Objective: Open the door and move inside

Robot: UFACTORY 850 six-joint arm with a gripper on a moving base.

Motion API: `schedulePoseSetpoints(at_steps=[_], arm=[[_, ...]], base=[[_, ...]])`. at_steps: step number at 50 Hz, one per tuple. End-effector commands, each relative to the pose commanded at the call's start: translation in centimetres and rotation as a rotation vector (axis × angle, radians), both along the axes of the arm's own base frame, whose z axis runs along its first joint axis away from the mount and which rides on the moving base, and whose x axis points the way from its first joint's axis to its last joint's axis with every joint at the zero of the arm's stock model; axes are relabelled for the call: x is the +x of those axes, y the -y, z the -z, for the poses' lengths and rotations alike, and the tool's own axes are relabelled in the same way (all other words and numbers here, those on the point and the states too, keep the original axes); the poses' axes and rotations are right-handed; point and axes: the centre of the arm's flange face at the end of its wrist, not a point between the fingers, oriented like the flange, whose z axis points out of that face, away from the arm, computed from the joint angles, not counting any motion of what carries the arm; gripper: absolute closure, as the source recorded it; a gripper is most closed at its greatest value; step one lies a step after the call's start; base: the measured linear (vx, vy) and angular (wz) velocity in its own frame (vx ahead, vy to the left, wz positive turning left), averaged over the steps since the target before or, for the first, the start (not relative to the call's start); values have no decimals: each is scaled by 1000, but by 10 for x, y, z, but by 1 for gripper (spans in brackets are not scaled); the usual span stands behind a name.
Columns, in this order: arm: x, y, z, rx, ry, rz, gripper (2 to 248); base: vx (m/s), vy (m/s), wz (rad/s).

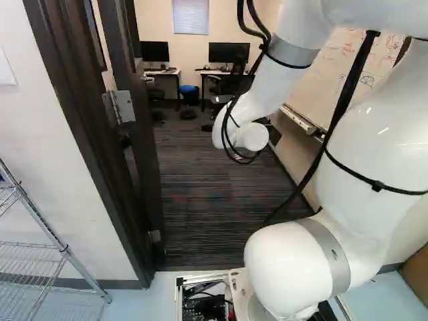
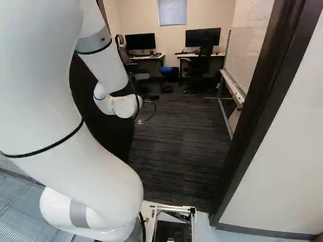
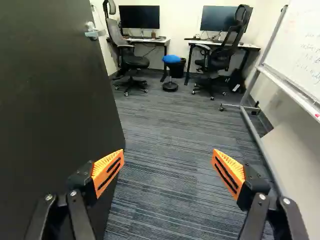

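The dark door [image 1: 137,134] stands swung inward at the left of the doorway, its hinge [image 1: 119,107] on the dark frame [image 1: 80,134]. In the wrist view the door [image 3: 55,100] fills the space beside one finger, with its silver handle [image 3: 94,32] farther ahead. My gripper [image 3: 168,167] is wide open, nothing between its orange pads, the carpeted room ahead of it. In the base views the gripper is hidden behind the arm's wrist joint. The right base view shows the opposite door frame [image 2: 262,101]; the arm hides most of the door there.
Inside are desks with monitors [image 3: 139,17], office chairs [image 3: 131,61], a stool with a blue seat [image 3: 171,59] and a whiteboard [image 3: 295,45] on a wheeled stand along the right wall. A wire shelf [image 1: 40,267] stands outside, left of the doorway.
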Motion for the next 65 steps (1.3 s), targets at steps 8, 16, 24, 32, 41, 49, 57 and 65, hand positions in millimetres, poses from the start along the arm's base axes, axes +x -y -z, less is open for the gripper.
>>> schedulePoseSetpoints(at_steps=[8,16,24,32,41,49,57,65], arm=[[-12,4,3,2,-1,10,3],[-27,8,7,4,-2,22,3],[-44,13,12,6,-3,37,3],[-63,19,18,8,-5,53,3],[-83,24,25,11,-6,69,3],[-98,27,30,12,-7,82,3],[-111,29,35,14,-8,92,3],[-120,31,39,15,-9,100,3]], base=[[0,0,0],[0,0,0],[0,0,0],[0,0,0],[0,0,0],[0,0,0],[0,0,0],[0,0,0]])
